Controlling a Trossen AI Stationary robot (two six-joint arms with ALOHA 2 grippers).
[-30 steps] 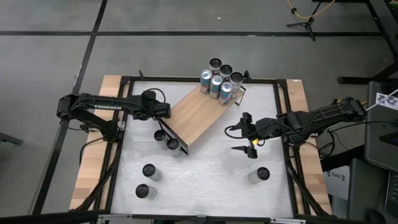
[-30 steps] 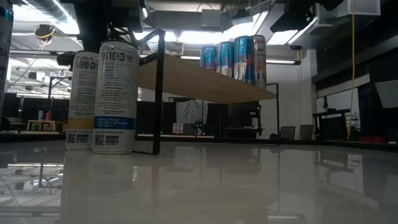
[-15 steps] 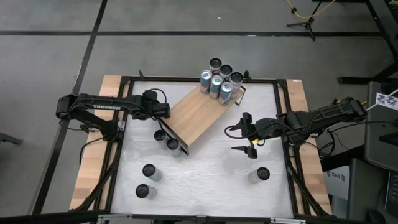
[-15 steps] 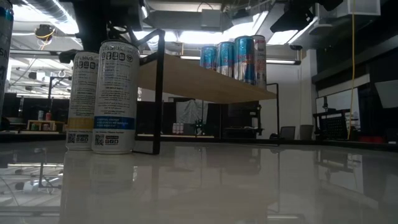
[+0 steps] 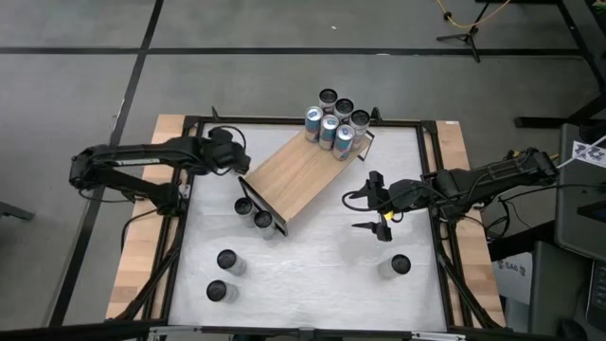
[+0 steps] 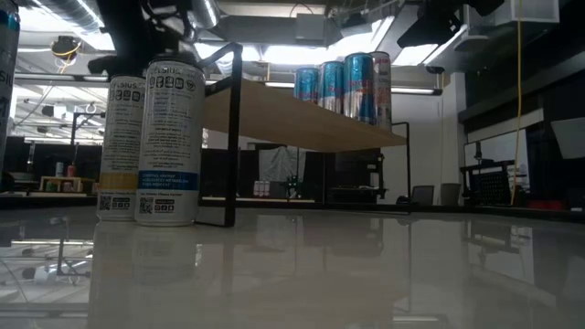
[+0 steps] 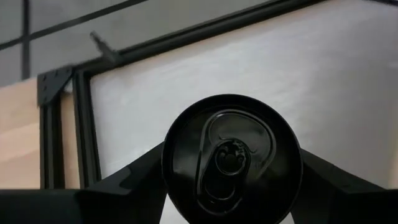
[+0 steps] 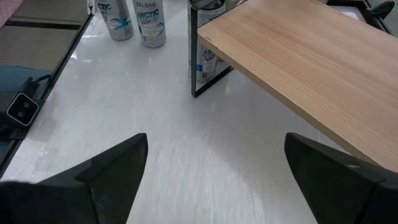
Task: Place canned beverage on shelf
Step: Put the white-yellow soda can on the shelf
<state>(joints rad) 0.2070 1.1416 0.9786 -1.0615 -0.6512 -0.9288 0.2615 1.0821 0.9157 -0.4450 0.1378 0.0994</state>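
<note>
1. The left tool (image 5: 230, 152) hangs over the tabletop's (image 5: 312, 256) far-left corner, its fingers (image 7: 134, 180) clamped on either side of a black-topped can (image 7: 232, 155) seen top-on in the left wrist view.
2. The shelf (image 5: 301, 175), a light wooden board on black frame ends, lies just beside that tool, toward the table's middle. Its long axis runs diagonally from near-left to far-right.
3. Six cans (image 5: 333, 118) already crowd the shelf's far-right end; the board's nearer stretch is bare.
4. The left arm is judged the nearer one for the placing: a short carry inward over the shelf's near end looks enough, the can kept upright.
5. The right tool (image 5: 372, 201) waits on the shelf's other side, fingers (image 8: 115, 165) spread wide and empty, facing the board's long edge.
6. Two more cans (image 5: 254, 212) stand touching by the shelf's near-left leg, and three others (image 5: 225, 260) stand nearer the front.
</note>
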